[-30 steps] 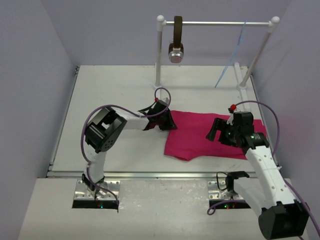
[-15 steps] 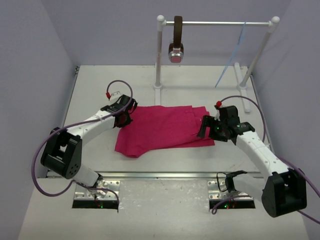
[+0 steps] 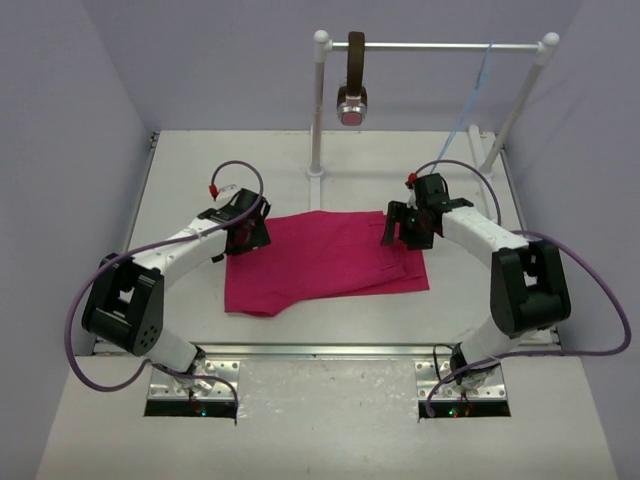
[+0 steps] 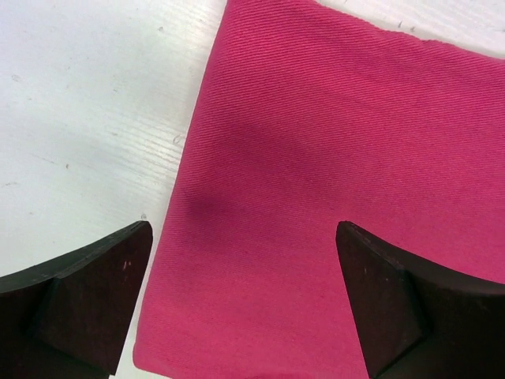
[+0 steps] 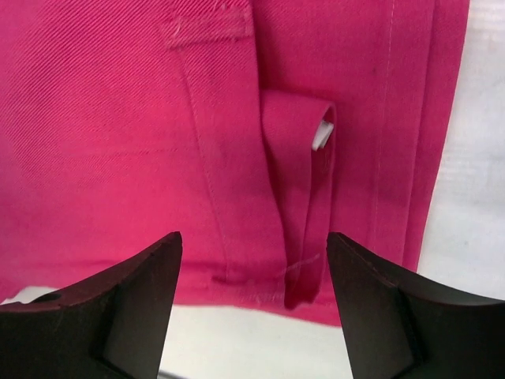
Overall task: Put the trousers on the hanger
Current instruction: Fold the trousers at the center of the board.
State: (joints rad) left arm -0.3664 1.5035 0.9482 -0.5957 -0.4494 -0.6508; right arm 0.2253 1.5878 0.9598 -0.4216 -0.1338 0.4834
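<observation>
My left gripper (image 3: 246,234) spreads wide and empty above the left edge of the large magenta-pink fabric trousers (image 3: 325,262), which lie flat mid-frame. My right gripper (image 3: 401,228) gapes, holding nothing, over their belt loop (image 5: 304,205), probably lining up a pinch. The thin pale-blue hanger (image 3: 463,115) dangles from the white rail (image 3: 440,46), upper right. Around us are a white table (image 3: 200,180) and lilac walls (image 3: 60,120).

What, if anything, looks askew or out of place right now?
Nothing damaged. The trousers lie folded but skewed, layers misaligned at the near edge. One belt loop bulges up with something white behind it. The hanger hangs slanted on the rail.
</observation>
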